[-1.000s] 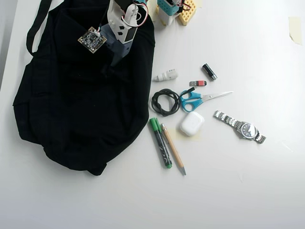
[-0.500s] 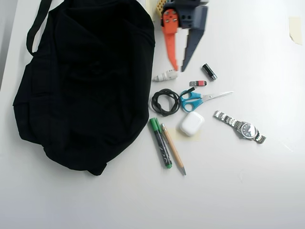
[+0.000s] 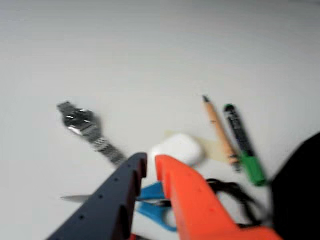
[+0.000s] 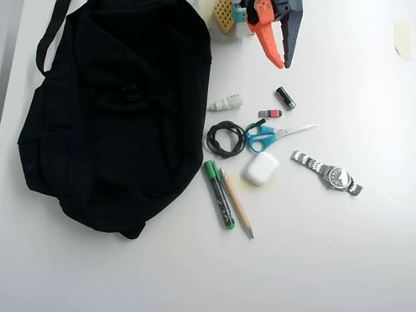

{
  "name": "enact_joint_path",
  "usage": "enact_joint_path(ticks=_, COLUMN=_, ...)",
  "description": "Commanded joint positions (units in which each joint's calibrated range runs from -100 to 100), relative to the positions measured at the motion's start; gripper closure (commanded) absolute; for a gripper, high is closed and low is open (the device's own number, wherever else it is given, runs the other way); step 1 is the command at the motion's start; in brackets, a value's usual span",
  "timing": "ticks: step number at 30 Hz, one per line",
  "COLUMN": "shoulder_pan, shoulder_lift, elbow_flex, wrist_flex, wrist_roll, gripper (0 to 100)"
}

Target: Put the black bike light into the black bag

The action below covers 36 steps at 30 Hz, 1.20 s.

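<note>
The black bag (image 4: 110,130) lies wrinkled over the left half of the overhead view, its strap (image 4: 51,32) at the top left; a dark corner of it shows in the wrist view (image 3: 300,190). On its upper middle sits a small black blocky lump (image 4: 130,91), dark on dark, which looks like the black bike light. My gripper (image 4: 284,65) hangs at the top, right of the bag, above the table. Its orange and dark fingers are slightly apart at the tips with nothing between them. In the wrist view the gripper (image 3: 151,161) points over the earbud case.
Right of the bag lie a white bottle (image 4: 226,103), black cylinder (image 4: 285,97), USB stick (image 4: 270,114), cable ring (image 4: 225,138), blue scissors (image 4: 263,136), white earbud case (image 4: 261,168), watch (image 4: 328,173), green marker (image 4: 219,194) and pencil (image 4: 236,203).
The arm swung from above the bag's top edge to the right, off the bag, and now hangs over the bare table. The small lump shows on the bag where the gripper had been.
</note>
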State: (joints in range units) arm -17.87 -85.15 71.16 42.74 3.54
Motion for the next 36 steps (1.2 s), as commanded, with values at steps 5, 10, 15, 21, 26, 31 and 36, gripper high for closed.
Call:
enact_joint_path(ticks=5, shoulder_pan=-9.7, shoulder_lift=-14.8, elbow_flex=18.3, wrist_flex=-6.7, wrist_roll=-2.8, gripper=98)
enact_joint_path(ticks=10, shoulder_pan=-10.3, shoulder_lift=-14.5, elbow_flex=24.5, wrist_flex=-8.2, wrist_roll=-2.8, gripper=98)
enact_joint_path(ticks=15, shoulder_pan=-6.9, shoulder_lift=-14.4, elbow_flex=28.1, wrist_flex=-5.2, wrist_roll=-3.1, gripper=98)
enact_joint_path(ticks=21, shoulder_pan=-0.1, shoulder_lift=-14.4, elbow_flex=28.1, wrist_flex=2.9, wrist_roll=-3.1, gripper=98)
enact_joint_path(ticks=26, shoulder_pan=1.3, shoulder_lift=-14.4, elbow_flex=28.1, wrist_flex=7.4, wrist_roll=-3.2, gripper=98)
enact_joint_path(ticks=31, shoulder_pan=1.3, shoulder_lift=-14.4, elbow_flex=28.1, wrist_flex=8.4, wrist_roll=-2.9, gripper=98)
enact_joint_path(ticks=36, shoulder_pan=1.0, shoulder_lift=-14.4, elbow_flex=28.1, wrist_flex=10.3, wrist_roll=-3.1, gripper=98)
